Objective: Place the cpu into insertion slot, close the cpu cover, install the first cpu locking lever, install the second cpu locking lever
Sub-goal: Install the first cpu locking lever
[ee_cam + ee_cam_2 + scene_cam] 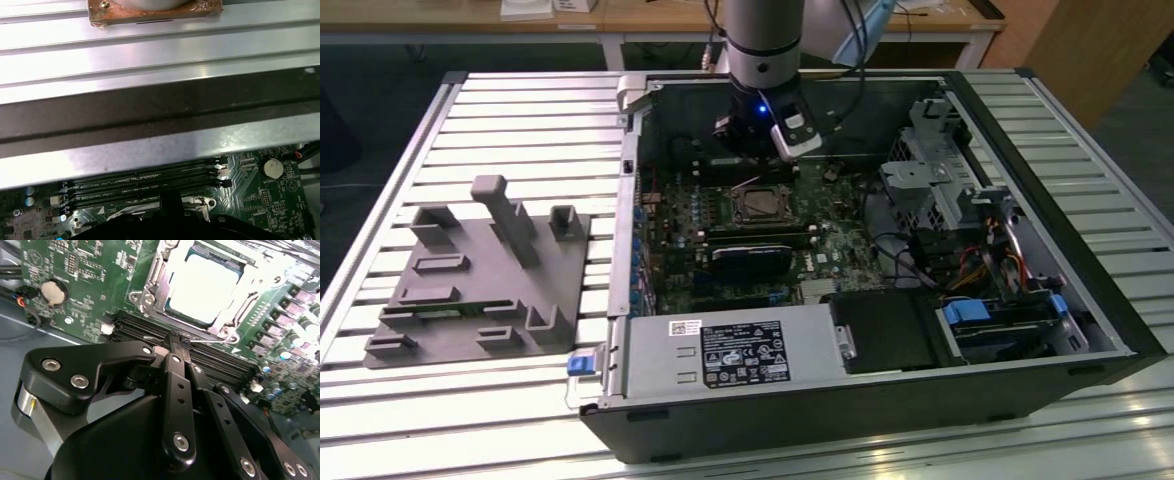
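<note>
On the slatted table (pixel 507 120) lies an open computer case (pixel 854 410), its green motherboard (pixel 85 270) facing up. Over the long memory slots (pixel 225 365) hangs the claw (pixel 180 340), fingers drawn together, tips at a thin locking lever (pixel 215 339) beside the insertion slot (pixel 732 206). The cpu cover (pixel 172 275) lies down on that slot, framing the silver cpu (pixel 205 287) seated within.

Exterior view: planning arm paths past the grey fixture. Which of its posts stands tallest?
The narrow middle post; it rises clearly above the stubby post toward the exterior view's right and the low blocks of the fixture.
</note>
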Tool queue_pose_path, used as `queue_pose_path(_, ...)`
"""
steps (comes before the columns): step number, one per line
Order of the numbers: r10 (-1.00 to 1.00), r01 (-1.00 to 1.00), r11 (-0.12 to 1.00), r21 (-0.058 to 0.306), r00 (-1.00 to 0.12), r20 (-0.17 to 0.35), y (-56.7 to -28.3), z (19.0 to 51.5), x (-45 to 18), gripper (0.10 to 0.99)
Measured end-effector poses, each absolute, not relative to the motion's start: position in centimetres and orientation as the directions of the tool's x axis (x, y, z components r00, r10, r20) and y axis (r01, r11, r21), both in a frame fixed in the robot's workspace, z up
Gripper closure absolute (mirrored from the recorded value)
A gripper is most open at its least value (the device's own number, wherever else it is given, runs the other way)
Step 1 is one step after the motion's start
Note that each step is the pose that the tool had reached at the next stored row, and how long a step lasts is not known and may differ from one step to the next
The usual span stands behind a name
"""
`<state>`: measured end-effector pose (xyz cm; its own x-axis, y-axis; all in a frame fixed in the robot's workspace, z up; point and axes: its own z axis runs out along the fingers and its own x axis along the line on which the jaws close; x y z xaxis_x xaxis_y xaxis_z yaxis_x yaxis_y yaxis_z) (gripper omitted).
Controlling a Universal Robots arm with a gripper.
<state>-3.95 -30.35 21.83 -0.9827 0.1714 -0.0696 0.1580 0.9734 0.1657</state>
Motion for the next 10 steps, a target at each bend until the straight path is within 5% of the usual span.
queue_pose_path(10,0.196,0.180,0.969,0.168,-0.977,-0.082,-30.34,21.60,-3.95,0.980)
